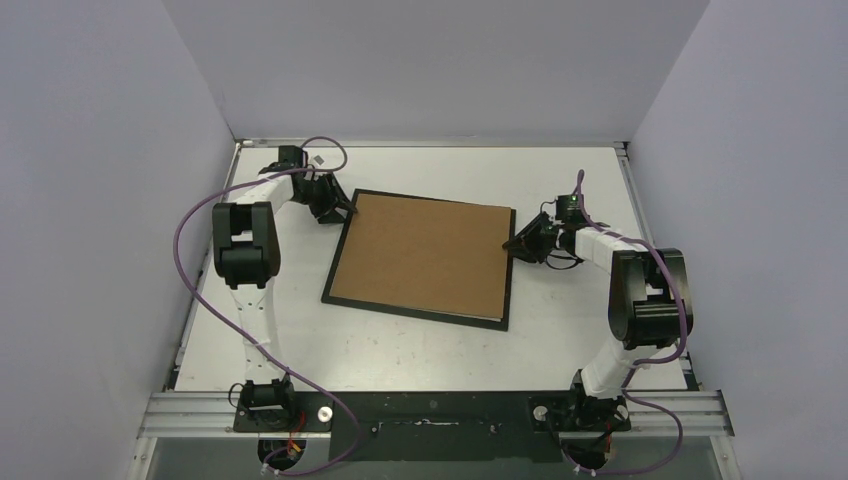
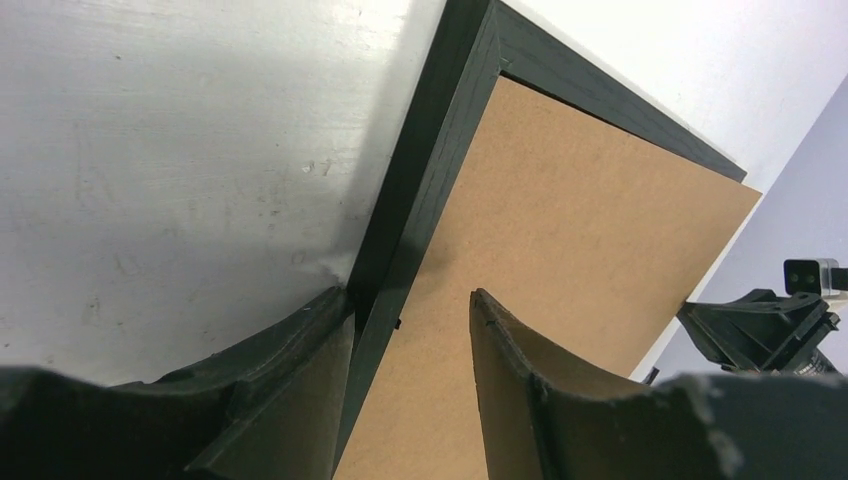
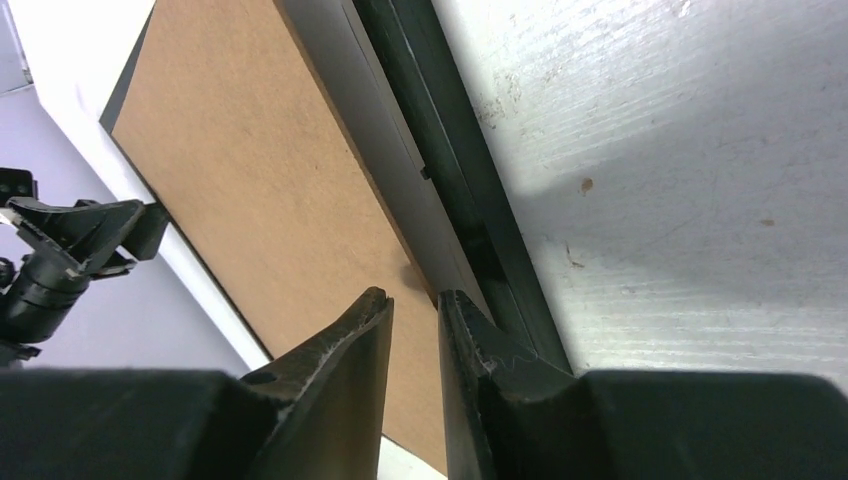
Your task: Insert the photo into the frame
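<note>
Left gripper [image 1: 347, 209] sits at the 10 o'clock corner of the frame [image 1: 415, 313], jaws parted and straddling the black rail: one finger [image 2: 300, 335] on the table [image 1: 400, 352] side, the other over the board. Right gripper [image 1: 512, 245] comes in at 2 o'clock, jaws nearly together at the board's edge; whether it's pinching anything, I can't tell. Frame lies flat at mid-table, with the brown backing board [image 1: 425, 255] filling it.
</note>
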You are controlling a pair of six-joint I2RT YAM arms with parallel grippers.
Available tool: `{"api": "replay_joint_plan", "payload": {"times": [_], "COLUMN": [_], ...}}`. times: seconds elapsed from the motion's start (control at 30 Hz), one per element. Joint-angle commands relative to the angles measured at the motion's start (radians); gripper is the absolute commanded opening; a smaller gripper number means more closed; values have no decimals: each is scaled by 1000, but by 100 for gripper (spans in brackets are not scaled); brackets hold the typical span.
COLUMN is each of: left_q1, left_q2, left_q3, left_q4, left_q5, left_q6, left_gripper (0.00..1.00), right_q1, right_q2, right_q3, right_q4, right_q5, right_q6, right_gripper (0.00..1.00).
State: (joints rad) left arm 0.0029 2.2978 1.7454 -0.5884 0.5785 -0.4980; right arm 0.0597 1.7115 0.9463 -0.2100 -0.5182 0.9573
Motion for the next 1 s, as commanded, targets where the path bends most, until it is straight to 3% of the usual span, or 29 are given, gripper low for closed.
{"api": "replay_joint_plan", "payload": {"times": [0.0,0.17,0.47,0.97], "left_q1": [-48,-53,-60,-61], "left_q2": [39,36,25,19], "left_q3": [-40,-49,-65,-75], "left_q4": [-58,-43,-36,-30], "left_q5": [-45,-46,-49,-42], "left_q6": [-9,-24,-29,-23], "left_gripper": [45,44,44,44], "right_q1": [40,40,40,44], "right_q2": [5,-6,-59,-79], "right_q3": [36,46,36,80], "right_q4": [64,24,199,58], "right_q5": [-234,-260,-291,-213], "right_q6": [119,137,249,98], "right_gripper": [22,19,17,26]}}
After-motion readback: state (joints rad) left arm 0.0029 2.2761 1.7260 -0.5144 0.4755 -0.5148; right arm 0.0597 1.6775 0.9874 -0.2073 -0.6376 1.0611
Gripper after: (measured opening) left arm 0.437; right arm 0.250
